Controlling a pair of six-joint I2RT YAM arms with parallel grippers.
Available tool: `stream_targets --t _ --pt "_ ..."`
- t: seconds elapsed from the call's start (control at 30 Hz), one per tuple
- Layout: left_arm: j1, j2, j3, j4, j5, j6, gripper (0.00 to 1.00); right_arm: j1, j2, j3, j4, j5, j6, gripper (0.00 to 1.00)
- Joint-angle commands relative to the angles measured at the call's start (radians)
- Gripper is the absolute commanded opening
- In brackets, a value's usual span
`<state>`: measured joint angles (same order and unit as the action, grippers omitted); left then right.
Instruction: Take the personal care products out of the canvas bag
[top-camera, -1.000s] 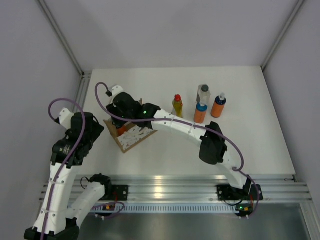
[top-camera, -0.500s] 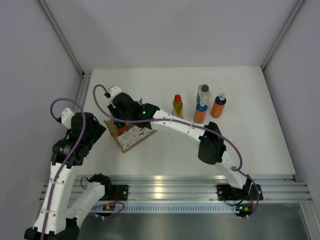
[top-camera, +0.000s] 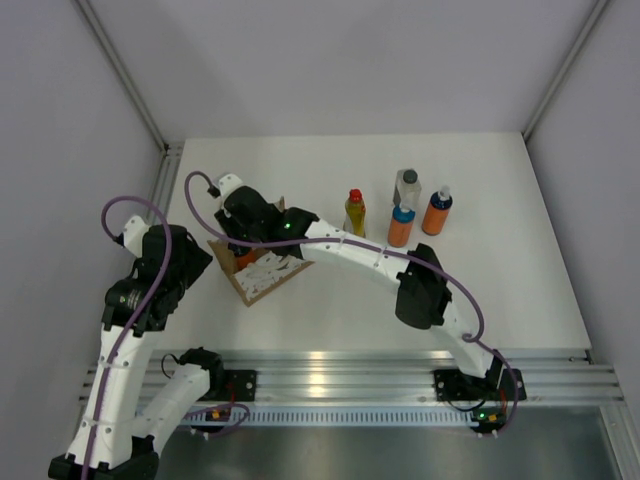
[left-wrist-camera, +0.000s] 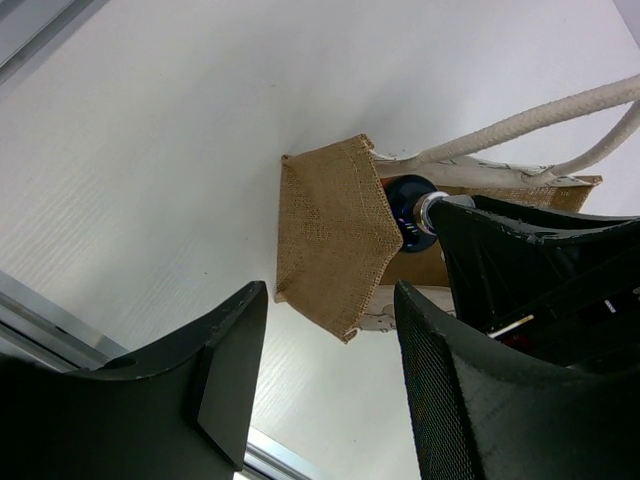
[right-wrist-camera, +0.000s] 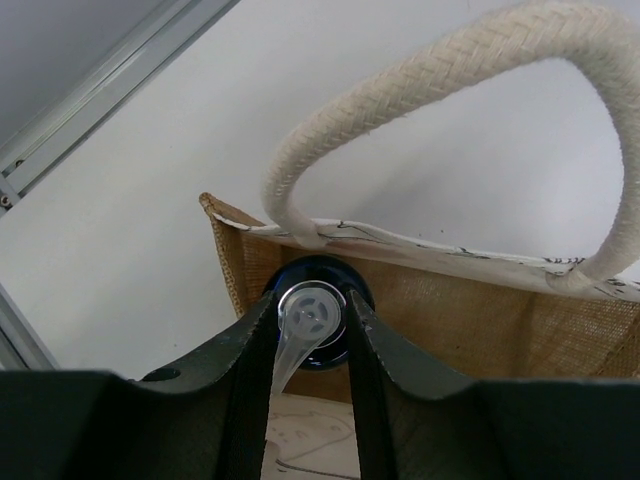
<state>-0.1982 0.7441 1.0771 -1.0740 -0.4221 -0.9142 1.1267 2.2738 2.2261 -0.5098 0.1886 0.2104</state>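
Right gripper (right-wrist-camera: 310, 300) is reaching down into the canvas bag (right-wrist-camera: 450, 300) and clamping its two fingers on the top of the dark-capped bottle (right-wrist-camera: 312, 322). The right wrist view is showing this, with the clear nozzle pinched between the fingers and the dark blue cap ring spreading beneath them. Left gripper (left-wrist-camera: 330, 295) is hovering with its jaws spread wide and nothing between them, at the bag's 9 o'clock in the overhead view.

The desk (top-camera: 500, 290) is carrying everything. The bag is sitting toward the desk's 8 o'clock, well apart from the other bottles. Overhead, the right arm is covering most of the bag's mouth, leaving only a sliver of orange bottle body and the white-patterned side showing. The left wrist view is giving the plain burlap end panel, the dark cap inside the mouth, and the white rope handles (left-wrist-camera: 530, 120) arching away toward 2 o'clock.

Four bottles are standing upright outside the bag, at its 2 to 3 o'clock, seen only from overhead. The yellow bottle (top-camera: 354, 213) with a red cap is standing nearest the bag. The blue-capped orange bottle (top-camera: 400, 228) is sitting just at 6 o'clock of the clear bottle (top-camera: 407, 186). The white-capped orange bottle (top-camera: 437, 212) is standing farthest out, at the clear bottle's 4 o'clock.
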Motion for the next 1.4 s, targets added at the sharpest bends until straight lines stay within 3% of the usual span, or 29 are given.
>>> stream_targets --t 0.0,0.6,0.73,1.37 --pt "0.002 -0.008 0.009 0.0 0.002 0.012 0.59 0.025 0.009 0.006 -0.004 0.003 -0.011 0.31" --pt "0.002 -0.009 0.018 0.0 -0.004 0.021 0.59 0.033 0.016 -0.042 0.007 0.005 -0.008 0.22" --pt "0.0 -0.009 0.015 0.0 -0.006 0.021 0.59 0.033 0.004 -0.042 0.013 0.006 -0.017 0.0" --pt "0.002 -0.009 -0.029 0.002 0.005 0.014 0.59 0.027 -0.189 0.009 0.048 0.045 -0.105 0.0"
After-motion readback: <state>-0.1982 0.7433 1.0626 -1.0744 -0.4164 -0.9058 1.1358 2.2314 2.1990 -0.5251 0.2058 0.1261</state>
